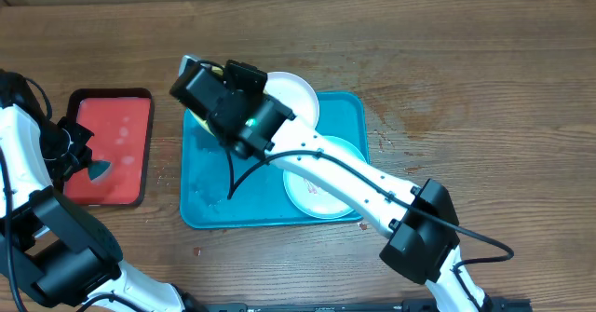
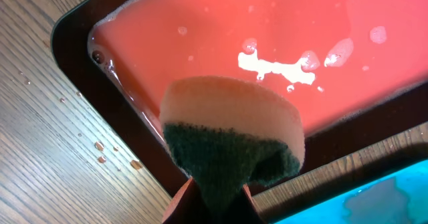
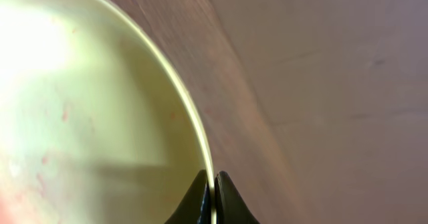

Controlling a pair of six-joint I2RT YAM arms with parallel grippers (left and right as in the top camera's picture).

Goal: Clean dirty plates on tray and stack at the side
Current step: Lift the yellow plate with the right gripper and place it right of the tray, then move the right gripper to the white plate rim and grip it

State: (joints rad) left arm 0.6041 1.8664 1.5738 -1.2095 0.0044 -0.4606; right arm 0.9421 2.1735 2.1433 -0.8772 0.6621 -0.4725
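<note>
The teal tray [image 1: 207, 208] lies in the middle of the table. A white plate [image 1: 300, 98] sits at the middle of its far edge and a pale mint plate [image 1: 321, 198] at its right side, partly under my right arm. My right gripper [image 1: 203, 100] is over the tray's far left corner, shut on the rim [image 3: 214, 184] of the yellow-green plate [image 3: 100, 117], which shows faint red smears. In the overhead view only a sliver of that plate [image 1: 195, 119] shows. My left gripper [image 2: 217, 192] is shut on a sponge [image 2: 234, 137] above the red tray [image 2: 267, 23].
The red dark-rimmed tray [image 1: 116, 126] stands left of the teal tray and holds soapy water. Water drops lie on the wood beside it. A corner of the teal tray [image 2: 378, 204] shows in the left wrist view. Bare wooden table lies to the right and far side.
</note>
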